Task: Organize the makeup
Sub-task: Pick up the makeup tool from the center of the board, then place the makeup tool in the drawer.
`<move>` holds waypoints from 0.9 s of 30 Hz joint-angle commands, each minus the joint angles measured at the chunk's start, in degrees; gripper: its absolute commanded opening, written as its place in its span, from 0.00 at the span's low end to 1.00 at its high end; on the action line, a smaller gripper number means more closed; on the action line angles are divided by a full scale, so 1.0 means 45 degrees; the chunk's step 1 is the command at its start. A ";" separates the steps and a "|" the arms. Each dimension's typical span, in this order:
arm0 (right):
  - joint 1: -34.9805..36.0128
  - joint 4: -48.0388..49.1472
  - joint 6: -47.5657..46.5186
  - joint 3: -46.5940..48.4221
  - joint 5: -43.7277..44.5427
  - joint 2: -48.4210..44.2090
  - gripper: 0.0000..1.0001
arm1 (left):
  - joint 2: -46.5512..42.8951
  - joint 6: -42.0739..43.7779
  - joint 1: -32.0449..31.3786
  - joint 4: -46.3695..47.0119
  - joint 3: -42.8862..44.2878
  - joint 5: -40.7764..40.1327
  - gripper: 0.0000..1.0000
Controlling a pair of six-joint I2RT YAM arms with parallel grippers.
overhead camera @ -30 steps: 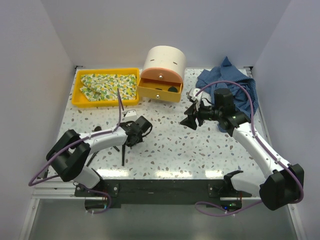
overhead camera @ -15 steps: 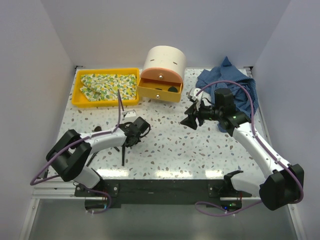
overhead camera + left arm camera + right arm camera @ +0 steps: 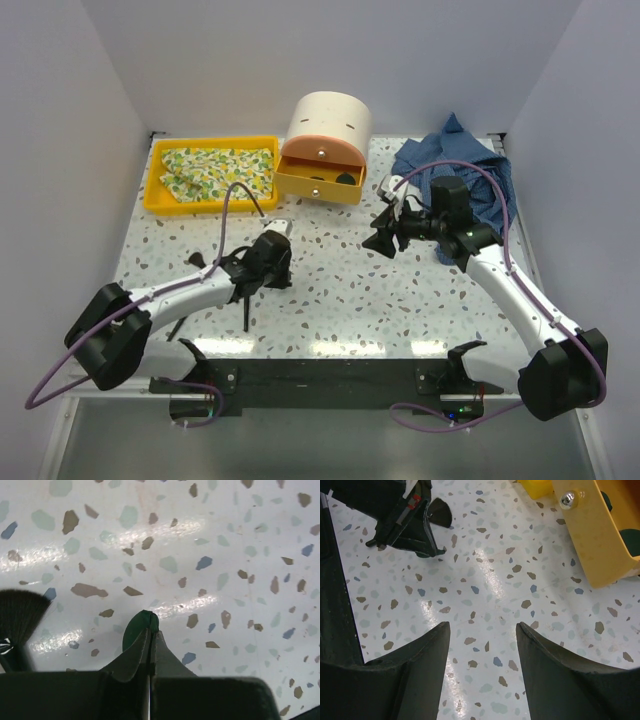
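The left arm stretches low over the table (image 3: 340,300), the left gripper (image 3: 150,641) pinched shut on a dark green disc (image 3: 135,630) protruding past its tips; the right gripper (image 3: 482,635) hovers half-open, empty

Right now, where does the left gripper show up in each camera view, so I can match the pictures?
Top external: the left gripper is left of centre, low over the table.
Left wrist: bottom centre, tips shut on a green disc.
Right wrist: upper left, fingers pointing down at the table.
Shared landmark: the speckled tabletop, seen in all three views.
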 commanded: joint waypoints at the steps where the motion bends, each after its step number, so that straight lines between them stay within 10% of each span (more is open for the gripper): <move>1: -0.0097 0.0424 -0.0026 0.0023 -0.0356 -0.0221 0.60 | -0.0547 0.1663 -0.0013 0.1583 0.0501 0.1479 0.00; 27: -0.0214 0.0384 -0.0104 0.0004 -0.0512 -0.0280 0.60 | 0.1659 0.4223 0.2057 0.1447 0.6028 0.4819 0.00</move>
